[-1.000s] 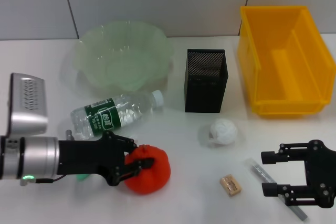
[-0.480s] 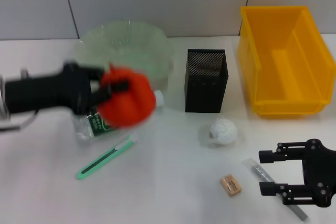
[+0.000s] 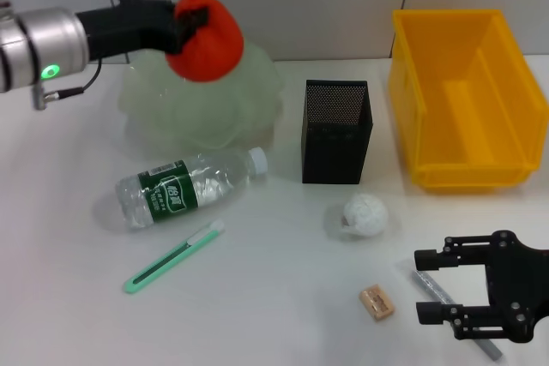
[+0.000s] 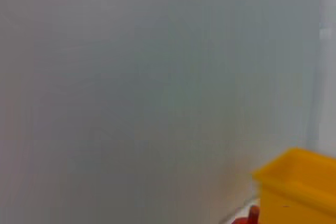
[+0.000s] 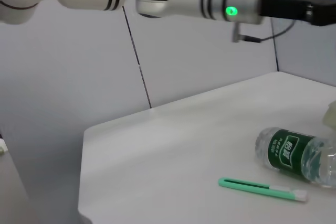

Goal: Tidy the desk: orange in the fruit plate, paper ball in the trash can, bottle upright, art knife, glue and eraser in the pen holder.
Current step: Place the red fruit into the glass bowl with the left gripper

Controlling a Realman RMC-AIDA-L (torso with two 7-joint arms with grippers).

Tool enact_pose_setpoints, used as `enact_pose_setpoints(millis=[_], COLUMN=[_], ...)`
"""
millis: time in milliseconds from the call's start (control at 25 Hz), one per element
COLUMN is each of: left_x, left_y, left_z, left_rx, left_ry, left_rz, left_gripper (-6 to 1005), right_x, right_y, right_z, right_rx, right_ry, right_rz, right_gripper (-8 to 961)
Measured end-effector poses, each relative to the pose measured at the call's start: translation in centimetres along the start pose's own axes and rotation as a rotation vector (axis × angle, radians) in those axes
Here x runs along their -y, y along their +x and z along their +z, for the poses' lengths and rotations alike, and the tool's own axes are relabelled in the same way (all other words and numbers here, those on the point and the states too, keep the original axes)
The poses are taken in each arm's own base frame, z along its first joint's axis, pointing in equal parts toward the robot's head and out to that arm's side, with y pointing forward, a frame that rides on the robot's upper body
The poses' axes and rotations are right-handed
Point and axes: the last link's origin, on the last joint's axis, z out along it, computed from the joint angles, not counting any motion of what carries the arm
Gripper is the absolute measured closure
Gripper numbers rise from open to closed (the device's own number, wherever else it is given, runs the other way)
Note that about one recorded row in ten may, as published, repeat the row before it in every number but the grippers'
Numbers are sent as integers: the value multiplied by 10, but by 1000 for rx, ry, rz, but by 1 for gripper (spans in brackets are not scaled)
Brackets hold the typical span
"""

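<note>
Head view shows the left gripper [image 3: 190,21] clenched on the orange [image 3: 206,43], holding it in the air above the pale green fruit plate [image 3: 249,100], over the plate's rear part. The orange's small stem nub points up.

Taking the black mesh pen holder [image 3: 336,130] as the landmark: the fruit plate sits to its left, the yellow trash can [image 3: 467,96] to its right. The bottle [image 3: 189,189] lies on its side to the holder's front-left, long axis running left to right with a slight tilt, white cap pointing toward the holder. Nearer the robot than the bottle, the green art knife [image 3: 174,255] lies diagonally, its white end aimed toward the holder. The paper ball [image 3: 365,214] rests just in front of the holder, and the eraser [image 3: 377,302] lies farther forward.

The right gripper [image 3: 429,285] hovers low, front-right of the holder, fingers spread apart, over the slim grey glue [image 3: 433,291] stick, which runs diagonally under it.
</note>
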Motion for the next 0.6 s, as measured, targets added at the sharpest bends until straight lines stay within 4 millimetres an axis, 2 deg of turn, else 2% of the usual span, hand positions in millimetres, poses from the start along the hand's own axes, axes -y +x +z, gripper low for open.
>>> enact_pose_setpoints(millis=[200, 600], left_x=[10, 1], left_y=[-5, -10], left_z=[20, 38], left_rx=[39, 94], left_ry=[133, 157], left_rz=[-21, 28], left_gripper=[937, 861], right_x=[-1, -1], right_y=[0, 0], right_z=[1, 5], right_rx=[1, 5], right_ry=[-5, -6], right_rz=[3, 1], right_gripper=[316, 317])
